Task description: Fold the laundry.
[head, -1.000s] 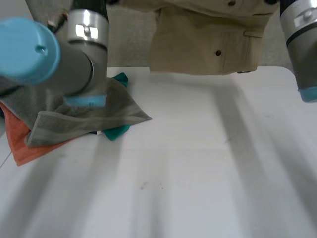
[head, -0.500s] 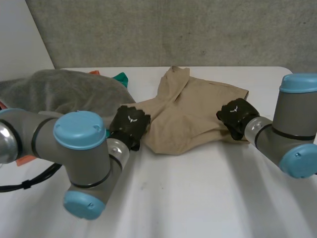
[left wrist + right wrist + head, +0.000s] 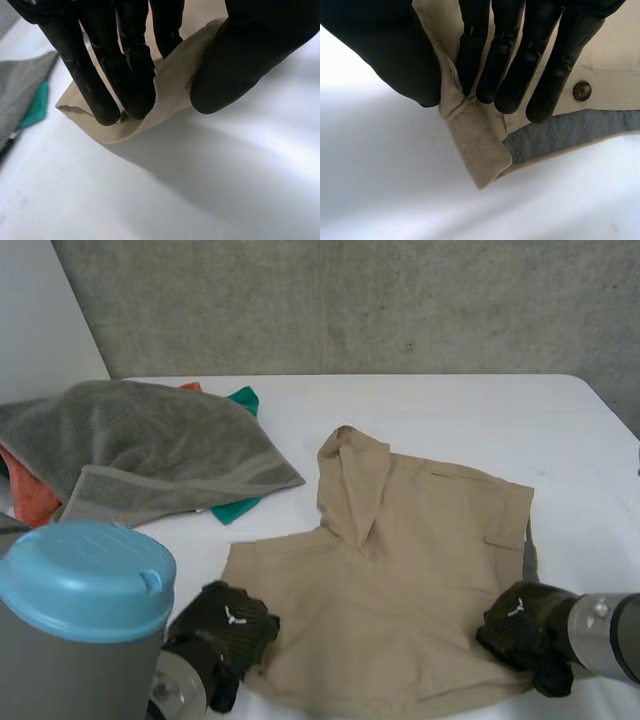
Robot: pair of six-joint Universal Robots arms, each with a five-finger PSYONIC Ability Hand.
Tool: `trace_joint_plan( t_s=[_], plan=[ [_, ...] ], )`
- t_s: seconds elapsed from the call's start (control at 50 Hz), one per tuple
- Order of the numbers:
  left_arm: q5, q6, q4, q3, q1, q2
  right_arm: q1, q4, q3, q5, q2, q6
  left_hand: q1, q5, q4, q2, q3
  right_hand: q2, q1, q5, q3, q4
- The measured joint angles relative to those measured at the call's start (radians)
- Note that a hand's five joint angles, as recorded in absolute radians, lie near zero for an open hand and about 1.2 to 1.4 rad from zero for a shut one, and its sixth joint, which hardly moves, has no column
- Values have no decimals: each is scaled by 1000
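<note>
head view: tan shorts [image 3: 400, 580] lie spread on the white desk [image 3: 480, 420], left robot hand [image 3: 225, 630] and right robot hand [image 3: 520, 630] at the near corners. left wrist view: fingers [image 3: 135, 75] and thumb pinch the edge. right wrist view: same pinch, beside a button [image 3: 582, 90].

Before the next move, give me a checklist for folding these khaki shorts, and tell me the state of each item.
1. Left hand grips a near corner of the khaki shorts: ok, the cloth is pinched between fingers and thumb.
2. Right hand grips the other near corner: ok, it is pinched beside the button.
3. Shorts lie flat: not ok, the cloth bunches into a ridge at its far end.
4. Shorts are apart from the grey towel: ok, bare table lies between them.
5. White table has room beyond the shorts: ok.
6. Each pinch holds every layer: cannot tell.
</note>
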Motion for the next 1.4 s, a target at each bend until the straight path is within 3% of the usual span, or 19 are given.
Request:
trace_joint_plan(
  t_s=[0.06, 0.08, 0.1, 0.12, 0.16, 0.2, 0.32, 0.4, 0.56, 0.66, 0.76, 0.98, 1.0, 1.2, 1.22, 1.24, 1.34, 1.4],
  plan=[
    [1, -3, -20, 12, -8, -3, -14, -7, 13, -4, -6, -5, -69, -55, -67, -83, -65, 0, 0, 0, 0, 0],
    [1, -2, -26, 25, -10, -5, -19, -13, 16, -7, -8, -6, -413, -357, -375, -394, -389, 0, 0, 0, 0, 0],
    [1, -2, -28, 30, -10, -6, -21, -15, 17, -8, -8, -6, -534, -462, -482, -501, -473, 0, 0, 0, 0, 0],
    [1, 4, -29, 51, -9, -10, -25, -24, 17, -13, -9, -6, -761, -667, -691, -708, -697, 0, 0, 0, 0, 0],
    [1, 20, -25, 94, -4, -18, -28, -38, 16, -20, -9, -5, -920, -880, -921, -923, -905, 0, 0, 0, 0, 0],
    [2, 46, -14, 141, 4, -27, -29, -51, 15, -27, -8, -3, -930, -929, -980, -975, -966, 0, 0, 0, 0, 0],
    [39, 173, 93, 311, 66, -78, -31, -89, 14, -56, -5, 6, -930, -928, -980, -975, -966, 0, 9, 0, 0, 0],
    [198, 277, 246, 422, 123, -162, -30, -107, 16, -85, -2, 11, -906, -909, -961, -955, -950, 0, 9, 0, 0, 0],
    [546, 352, 495, 617, 212, -431, -26, -134, 28, -111, 5, 16, -754, -762, -811, -810, -806, 0, 9, 0, 0, 0],
    [663, 356, 537, 798, 243, -652, -22, -155, 39, -111, 15, 19, -753, -756, -807, -806, -804, 0, 9, 0, 0, 0],
    [715, 354, 529, 983, 252, -841, -20, -167, 43, -110, 36, 25, -735, -739, -788, -788, -785, 0, 9, 0, 0, 0],
    [746, 353, 505, 1150, 266, -999, -20, -172, 43, -109, 52, 30, -461, -492, -536, -536, -534, 0, 9, 0, 0, 0],
    [747, 353, 502, 1171, 269, -1017, -22, -173, 42, -109, 52, 30, -347, -380, -420, -416, -417, 0, 9, 0, 0, 0],
    [742, 364, 499, 1187, 283, -1044, -25, -181, 42, -109, 52, 31, -236, -261, -301, -292, -291, 0, 9, 0, 0, 0],
    [736, 373, 500, 1186, 286, -1045, -25, -184, 43, -109, 52, 31, -21, -56, -94, -93, -94, 0, 9, 0, 0, 0],
    [730, 380, 501, 1185, 286, -1045, -25, -185, 43, -109, 53, 31, 11, -3, -34, -31, -36, 0, 9, 0, 0, 0],
    [646, 442, 509, 1167, 288, -1031, -23, -189, 43, -109, 56, 32, 11, 6, -5, -7, -6, 0, 9, 0, 0, 0],
    [545, 504, 521, 1128, 288, -1000, -22, -191, 43, -109, 59, 32, 11, 6, -5, -6, -6, 0, 9, 0, 0, 0]
  ],
)
